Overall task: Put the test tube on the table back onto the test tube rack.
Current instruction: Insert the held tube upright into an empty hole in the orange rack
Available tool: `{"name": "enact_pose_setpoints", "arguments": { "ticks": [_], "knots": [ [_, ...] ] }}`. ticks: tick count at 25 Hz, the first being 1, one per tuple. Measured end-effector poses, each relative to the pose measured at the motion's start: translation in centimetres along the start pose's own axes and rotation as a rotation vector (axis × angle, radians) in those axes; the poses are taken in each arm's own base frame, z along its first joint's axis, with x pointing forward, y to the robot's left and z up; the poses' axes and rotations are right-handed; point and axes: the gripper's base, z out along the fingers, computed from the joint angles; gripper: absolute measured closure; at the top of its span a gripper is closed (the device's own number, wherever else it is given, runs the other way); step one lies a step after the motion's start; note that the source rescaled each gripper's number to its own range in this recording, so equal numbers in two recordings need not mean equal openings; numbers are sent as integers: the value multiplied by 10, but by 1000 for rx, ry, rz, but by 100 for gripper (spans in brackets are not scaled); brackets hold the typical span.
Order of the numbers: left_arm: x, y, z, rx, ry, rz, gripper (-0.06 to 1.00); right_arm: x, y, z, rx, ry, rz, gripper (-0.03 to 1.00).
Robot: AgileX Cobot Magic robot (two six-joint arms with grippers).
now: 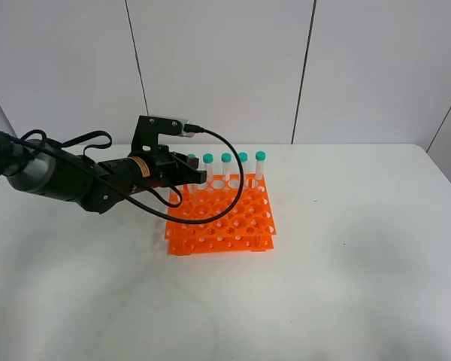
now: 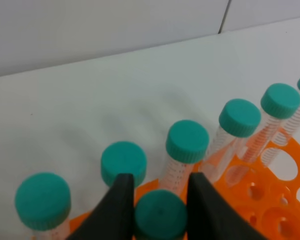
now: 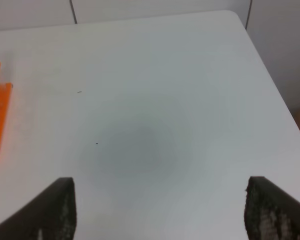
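1. Left wrist view shows the test tube [image 2: 160,215] with its teal cap squeezed between the two dark fingers [image 2: 121,207] of the left gripper [image 2: 159,210], so the tube is grasped and off the table [image 1: 346,286]
2. It sits just on the near side of a far row of capped tubes [image 2: 187,142] that stand upright in the test tube rack [image 1: 222,214]; orange grid shows under it, so it is over the rack, at the rack's far left part
3. Whether its tip has entered a hole cannot be told, since the lower tube is hidden below the cap
4. Exterior high view confirms the left arm [image 1: 75,177] reaching from the left across the rack's far left corner, and no loose tube lies on the tabletop
5. My reading: pickup and carry are done; what is left is seating the tube fully, letting go and backing away
6. Right gripper [image 3: 160,210] hangs spread wide apart over bare table to the right of the rack, holding nothing
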Motion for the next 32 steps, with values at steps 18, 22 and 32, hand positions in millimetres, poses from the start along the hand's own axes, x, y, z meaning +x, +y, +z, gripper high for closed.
{"name": "enact_pose_setpoints", "arguments": {
  "ticks": [18, 22, 32],
  "knots": [
    [5, -6, -1, 5, 50, 11, 93, 0, 0, 0, 0, 0, 0, 16],
    [9, -6, -1, 1, 70, 6, 76, 0, 0, 0, 0, 0, 0, 16],
    [8, -6, -1, 4, 61, 6, 65, 0, 0, 0, 0, -1, 0, 16]
  ]
}}
